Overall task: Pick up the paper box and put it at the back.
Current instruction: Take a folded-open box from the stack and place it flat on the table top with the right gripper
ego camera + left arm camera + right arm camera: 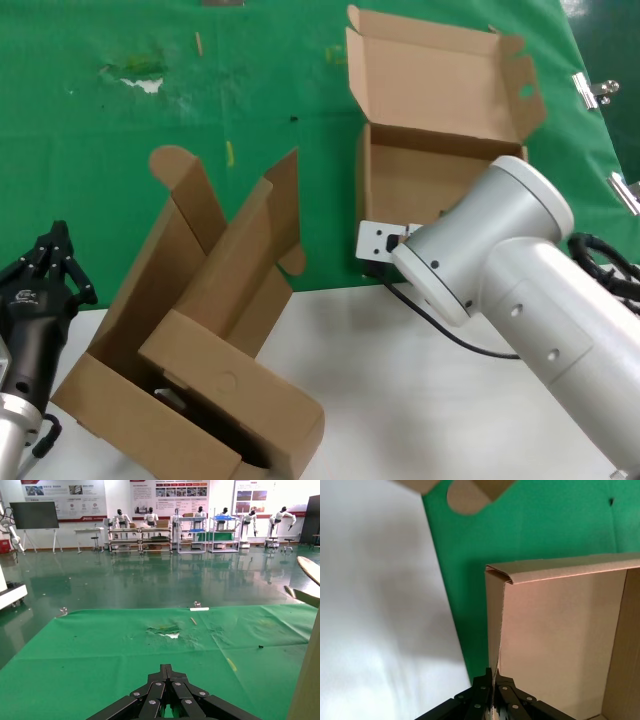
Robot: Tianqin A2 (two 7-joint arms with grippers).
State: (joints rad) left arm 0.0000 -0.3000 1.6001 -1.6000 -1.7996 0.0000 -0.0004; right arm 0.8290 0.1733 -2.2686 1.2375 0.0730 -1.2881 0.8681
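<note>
The paper box (430, 170) is over the green sheet (250, 90) at the back right. It is open, and its lid stands up with side tabs and a small round hole (527, 92). My right gripper (493, 672) is shut on the box's thin near wall (494, 625), partway along from its left corner. In the head view the gripper is mostly hidden behind my right arm (520, 270). I cannot tell if the box rests on the sheet or hangs just above it. My left gripper (55, 250) is shut and empty at the left edge, also in the left wrist view (167, 669).
A second, larger cardboard box (200, 380) with a circle outline on its front wall lies tilted on the white tabletop (400, 400) at front left, flaps raised. Metal clips (595, 90) hold the sheet's right edge. The sheet has pale scuffs (140, 75).
</note>
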